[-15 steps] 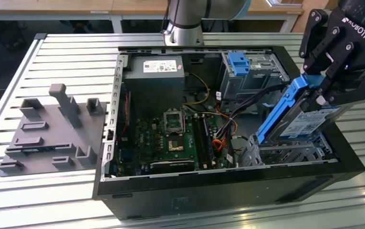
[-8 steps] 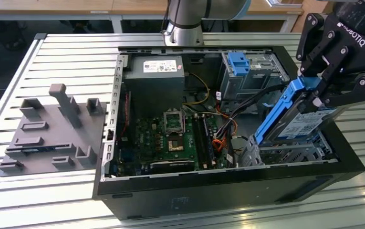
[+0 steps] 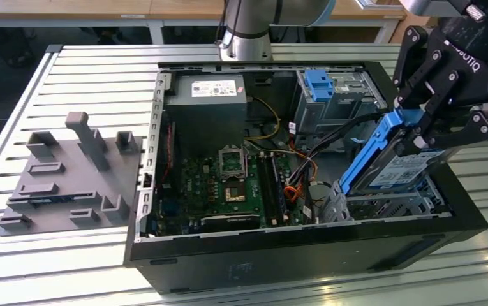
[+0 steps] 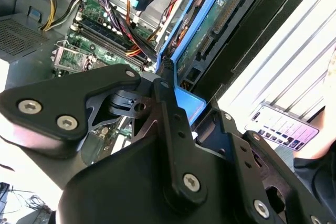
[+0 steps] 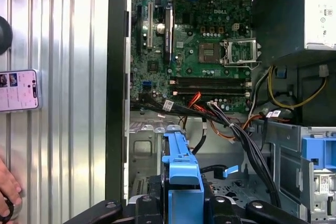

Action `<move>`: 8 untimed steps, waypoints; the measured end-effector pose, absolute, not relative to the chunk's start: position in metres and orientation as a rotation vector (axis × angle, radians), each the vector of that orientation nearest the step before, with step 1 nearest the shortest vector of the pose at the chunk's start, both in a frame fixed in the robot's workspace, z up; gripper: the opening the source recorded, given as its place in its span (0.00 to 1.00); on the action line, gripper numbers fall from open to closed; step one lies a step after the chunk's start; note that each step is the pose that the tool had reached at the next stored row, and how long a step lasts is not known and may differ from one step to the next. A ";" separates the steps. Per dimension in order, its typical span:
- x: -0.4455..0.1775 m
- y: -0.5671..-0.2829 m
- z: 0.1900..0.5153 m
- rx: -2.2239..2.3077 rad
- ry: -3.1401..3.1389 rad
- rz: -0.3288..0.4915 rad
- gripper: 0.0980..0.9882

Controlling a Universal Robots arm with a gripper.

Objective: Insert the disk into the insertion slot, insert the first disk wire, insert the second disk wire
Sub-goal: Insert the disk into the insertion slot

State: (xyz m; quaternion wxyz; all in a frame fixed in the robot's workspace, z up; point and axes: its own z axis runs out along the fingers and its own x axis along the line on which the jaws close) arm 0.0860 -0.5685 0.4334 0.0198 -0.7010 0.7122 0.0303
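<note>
The disk [image 3: 406, 169], framed in its blue caddy, stands steeply tilted right over the insertion slot [image 3: 388, 205], its upper end clenched in the gripper [image 3: 439, 137], with the motherboard [image 3: 231, 185] beside that slot inside the open computer case [image 3: 312, 242].

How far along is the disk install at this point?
Nothing looks finished yet. In hand: the gripper is shut on the disk, holding it tilted above the insertion slot at the exterior view's right. Left: the disk is not seated in the cage, and the black wires hang loose, none attached to the disk.
</note>
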 end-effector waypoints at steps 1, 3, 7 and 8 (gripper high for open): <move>0.086 -0.568 0.433 -2.175 2.210 0.094 0.30; 0.086 -0.569 0.432 -2.175 2.210 0.094 0.30; 0.086 -0.569 0.431 -2.175 2.210 0.094 0.30; 0.086 -0.569 0.431 -2.175 2.210 0.094 0.30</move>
